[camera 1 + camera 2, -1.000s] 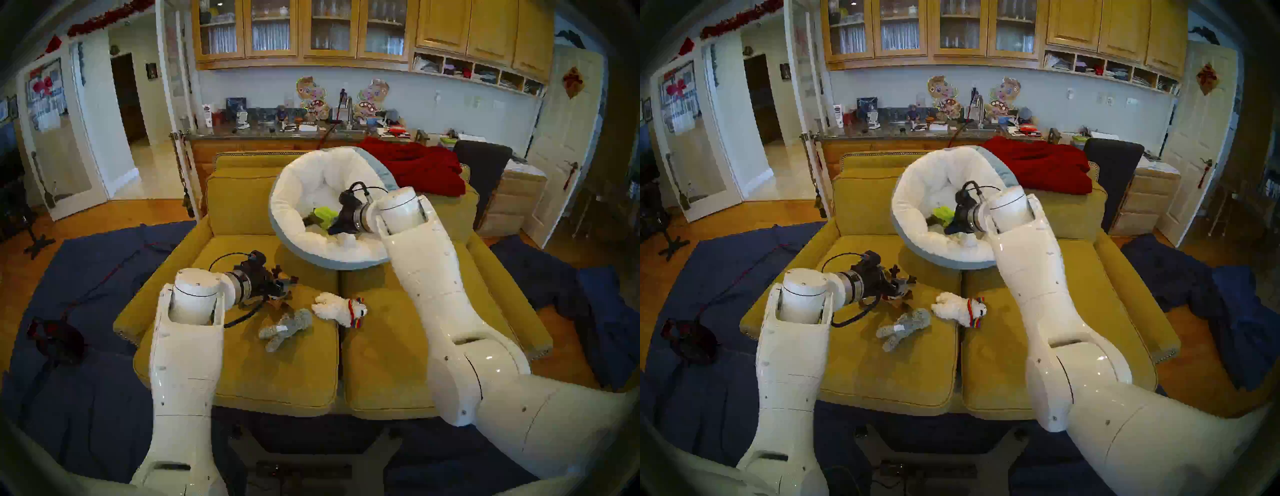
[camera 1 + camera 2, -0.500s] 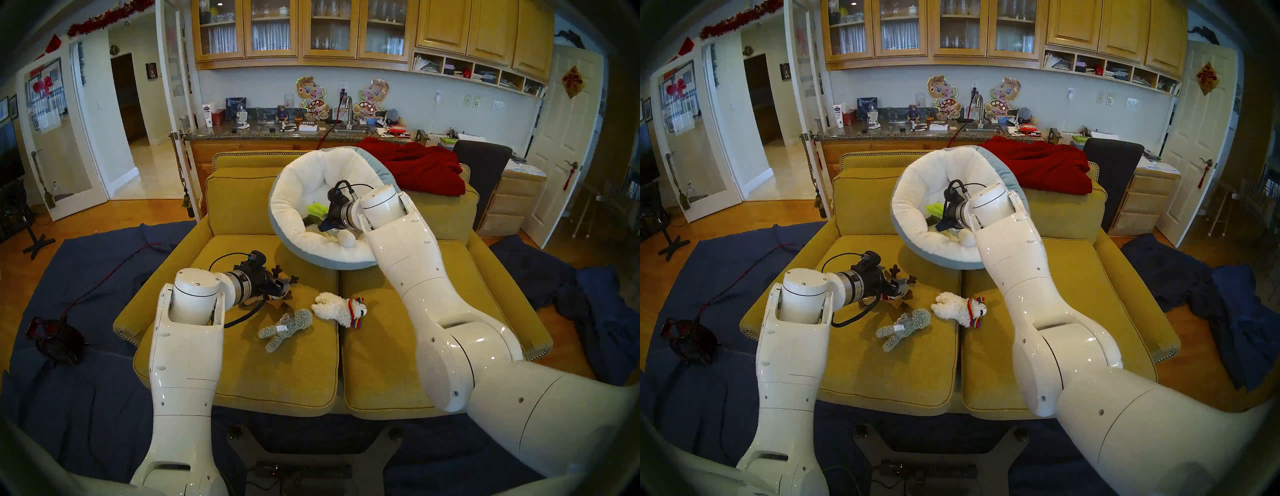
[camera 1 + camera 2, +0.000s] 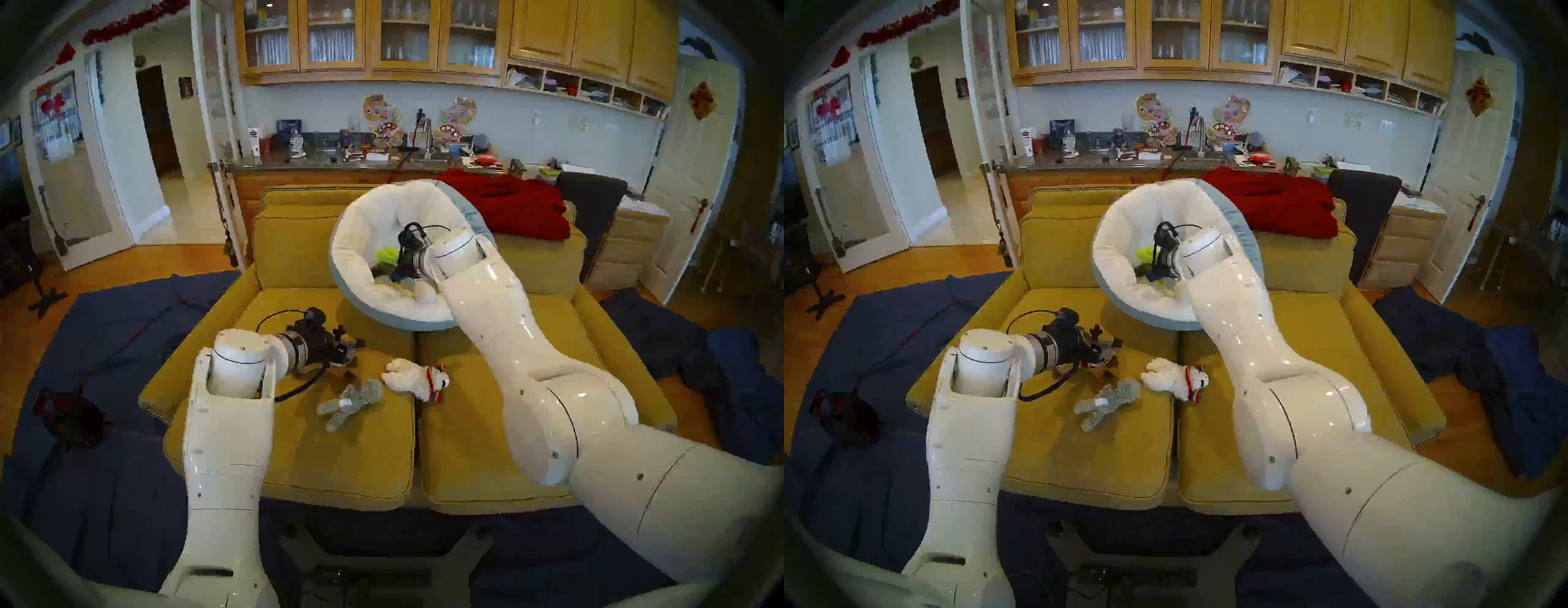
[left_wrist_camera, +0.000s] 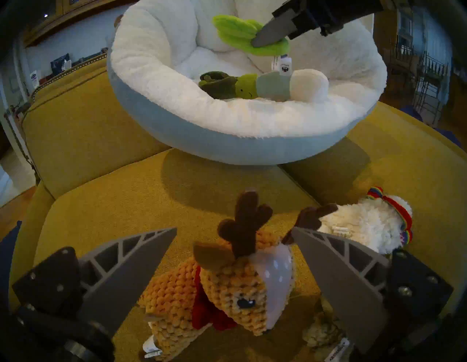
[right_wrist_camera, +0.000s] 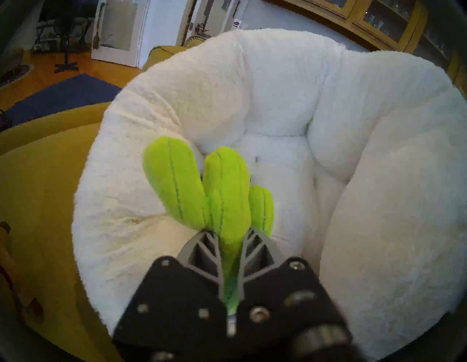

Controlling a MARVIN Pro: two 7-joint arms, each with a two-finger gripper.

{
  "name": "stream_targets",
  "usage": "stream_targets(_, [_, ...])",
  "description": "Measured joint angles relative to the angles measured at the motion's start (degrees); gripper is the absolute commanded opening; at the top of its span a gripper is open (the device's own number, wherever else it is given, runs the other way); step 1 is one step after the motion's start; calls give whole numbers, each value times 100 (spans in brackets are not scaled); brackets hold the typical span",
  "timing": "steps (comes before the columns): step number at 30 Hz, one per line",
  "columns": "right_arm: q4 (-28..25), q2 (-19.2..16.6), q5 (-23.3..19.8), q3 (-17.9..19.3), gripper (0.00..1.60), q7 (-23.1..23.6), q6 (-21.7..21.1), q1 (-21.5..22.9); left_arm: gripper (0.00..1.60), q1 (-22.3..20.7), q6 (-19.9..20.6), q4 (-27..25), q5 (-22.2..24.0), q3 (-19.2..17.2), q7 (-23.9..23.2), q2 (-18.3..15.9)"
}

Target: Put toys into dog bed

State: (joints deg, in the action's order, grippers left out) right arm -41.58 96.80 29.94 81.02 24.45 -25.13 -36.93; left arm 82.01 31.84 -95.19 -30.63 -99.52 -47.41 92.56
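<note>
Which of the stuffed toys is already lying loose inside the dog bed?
The green-and-white leek, lying on its side in the dog bed. The cactus is in the right claw; the others are on the sofa.

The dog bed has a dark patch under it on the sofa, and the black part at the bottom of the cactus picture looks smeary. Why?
Left wrist view: the patch is the dog bed's shadow on the sofa. Right wrist view: the right gripper sits very close to the lens, so its black base blurs, while the cactus looks sharper.
</note>
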Motion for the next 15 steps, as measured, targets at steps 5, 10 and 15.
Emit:
stream_targets(5, [246,30,34,51,0,-177,144,137,160,0,0,1,0,0,1,0])
stream_targets(10, [493,59,46,110,95,-320,259,281,160,0,0,1,0,0,2,0])
stream_targets(15, [784,87,47,173,151,-446,383,433,160,0,0,1,0,1,2,0])
